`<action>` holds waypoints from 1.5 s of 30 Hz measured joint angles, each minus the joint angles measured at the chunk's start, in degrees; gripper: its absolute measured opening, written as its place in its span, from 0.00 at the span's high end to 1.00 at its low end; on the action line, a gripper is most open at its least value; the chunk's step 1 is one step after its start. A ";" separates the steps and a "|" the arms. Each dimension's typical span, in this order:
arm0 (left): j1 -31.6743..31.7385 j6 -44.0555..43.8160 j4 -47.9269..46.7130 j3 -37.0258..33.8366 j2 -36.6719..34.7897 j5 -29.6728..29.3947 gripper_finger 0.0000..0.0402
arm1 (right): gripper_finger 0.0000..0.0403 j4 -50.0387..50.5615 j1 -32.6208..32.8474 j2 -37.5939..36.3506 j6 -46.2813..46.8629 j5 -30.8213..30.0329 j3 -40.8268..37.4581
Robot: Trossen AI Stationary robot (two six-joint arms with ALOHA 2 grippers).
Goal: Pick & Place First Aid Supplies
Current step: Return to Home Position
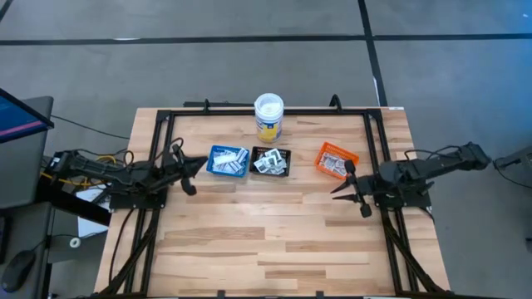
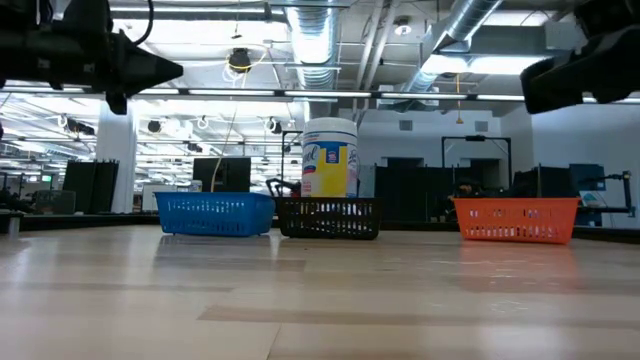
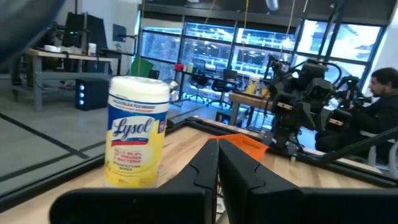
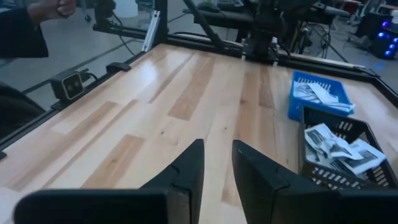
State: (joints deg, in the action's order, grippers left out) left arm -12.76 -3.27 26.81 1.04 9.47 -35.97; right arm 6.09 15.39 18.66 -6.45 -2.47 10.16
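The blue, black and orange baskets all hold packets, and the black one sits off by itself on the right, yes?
Not quite: the orange basket is the one sitting apart on the right. The black basket stands right beside the blue basket, and all three hold packets, as the high view shows.

Near half of table [image 1: 274,241] bare, blue tray [image 2: 213,214], black tray [image 2: 328,218], orange tray [image 2: 515,219] in a row beyond, tub [image 2: 329,158] behind

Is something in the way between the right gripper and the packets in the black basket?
Nothing visible. Only bare table lies between the right gripper and the packets in the black basket; the orange basket sits aside.
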 joint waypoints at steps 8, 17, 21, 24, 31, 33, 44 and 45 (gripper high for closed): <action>1.43 -0.50 -2.63 -0.02 0.02 0.60 0.97 | 0.81 -0.92 -7.42 -1.19 -0.01 6.46 -1.12; 1.41 -0.54 -2.70 -0.26 0.02 0.62 0.97 | 0.81 -1.44 -12.04 -1.16 0.30 8.65 -1.12; 1.50 -1.34 -4.95 -0.72 0.02 0.63 0.97 | 0.81 -1.41 -12.31 -1.16 0.33 10.21 -1.12; 1.50 -1.46 -5.36 -0.72 -0.02 0.66 0.97 | 0.81 -1.42 -12.31 -1.16 0.35 15.12 -1.12; 1.50 0.00 -5.45 -0.72 -1.48 0.80 0.97 | 0.81 -1.38 -12.29 -1.16 0.45 17.06 -1.12; 1.50 0.56 -6.21 -0.72 -2.60 1.06 0.97 | 0.81 -1.32 -12.29 -1.16 0.45 17.06 -1.12; 1.52 1.01 -16.97 -0.44 -9.41 1.03 0.97 | 0.81 0.32 -12.29 -1.16 0.51 17.06 -1.10; 1.52 0.92 -17.94 -0.44 -9.48 1.15 0.97 | 0.81 0.29 -12.29 -1.16 0.84 17.05 -1.08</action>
State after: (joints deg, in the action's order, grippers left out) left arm -11.25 -2.35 8.88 0.60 0.00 -34.82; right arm 6.37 3.09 17.50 -5.62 14.58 9.08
